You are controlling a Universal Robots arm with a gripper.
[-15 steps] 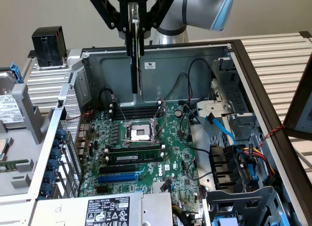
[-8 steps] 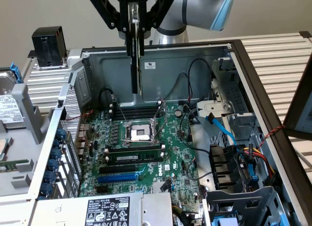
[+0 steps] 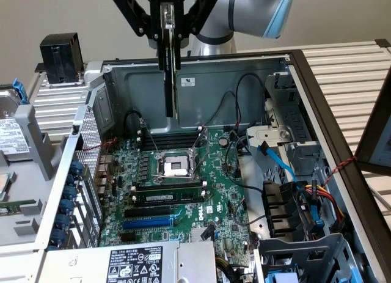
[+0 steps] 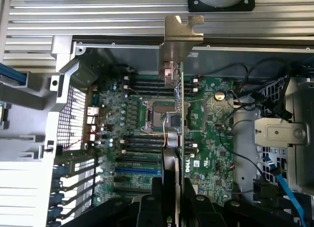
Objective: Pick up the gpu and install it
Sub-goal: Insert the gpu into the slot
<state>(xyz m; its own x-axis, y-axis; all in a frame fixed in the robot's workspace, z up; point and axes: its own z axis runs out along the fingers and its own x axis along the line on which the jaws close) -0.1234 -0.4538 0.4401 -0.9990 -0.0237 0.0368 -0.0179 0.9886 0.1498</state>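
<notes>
My gripper [image 3: 168, 35] was half closed on the small black gpu card with green board [image 3: 170, 81], which hung upright, edge-on, above the green motherboard [image 3: 223, 194].

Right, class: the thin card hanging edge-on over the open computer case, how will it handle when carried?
The thin green circuit card with a metal bracket is probably stiff: it hangs straight below the pincer. It is likely light, since a narrow clamp at one end holds it. It is probably fragile: its exposed board edge is thin.
</notes>
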